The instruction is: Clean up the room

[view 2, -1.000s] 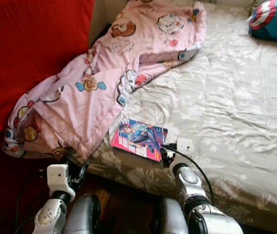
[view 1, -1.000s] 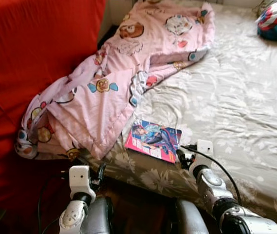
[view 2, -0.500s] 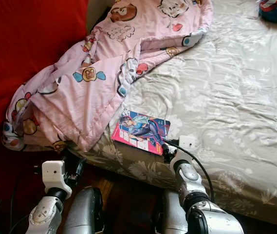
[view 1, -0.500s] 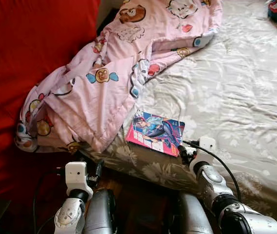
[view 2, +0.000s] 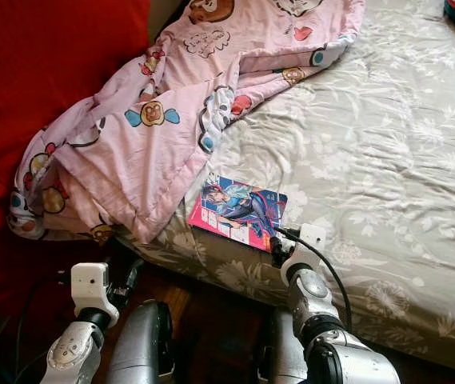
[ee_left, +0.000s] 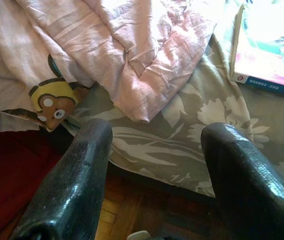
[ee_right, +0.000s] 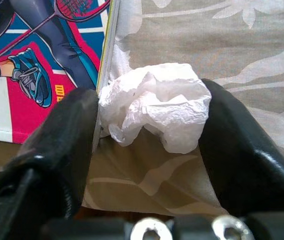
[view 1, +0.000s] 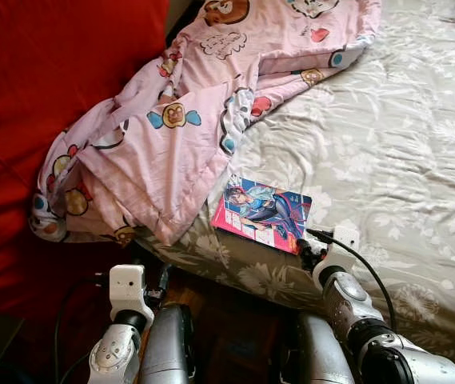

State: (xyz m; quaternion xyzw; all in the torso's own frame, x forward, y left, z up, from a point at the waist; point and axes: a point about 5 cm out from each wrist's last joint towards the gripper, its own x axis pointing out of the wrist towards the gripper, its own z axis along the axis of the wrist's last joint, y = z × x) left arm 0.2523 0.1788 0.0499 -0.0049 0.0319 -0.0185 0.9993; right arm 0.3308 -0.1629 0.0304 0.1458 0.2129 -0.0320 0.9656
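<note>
At the near edge of the bed (view 1: 419,160), the right gripper (ee_right: 149,122) has its fingers open around a crumpled white tissue (ee_right: 156,112) beside a comic book (view 1: 261,214). Best close them, then lift straight up, keeping the cover unsnagged. The left gripper (ee_left: 154,165) hangs wide below the pink blanket (view 1: 211,104).

We record a bed (view 1: 419,160) covered in a grey floral sheet, with a pink cartoon-print blanket (view 1: 187,120) heaped across its near corner against a red sofa (view 1: 43,88). A comic book (view 1: 262,212) lies flat near the bed's edge. The right pincer (view 1: 305,254) rests just beside the book. The left pincer (view 1: 159,284) hangs low below the blanket.
</note>
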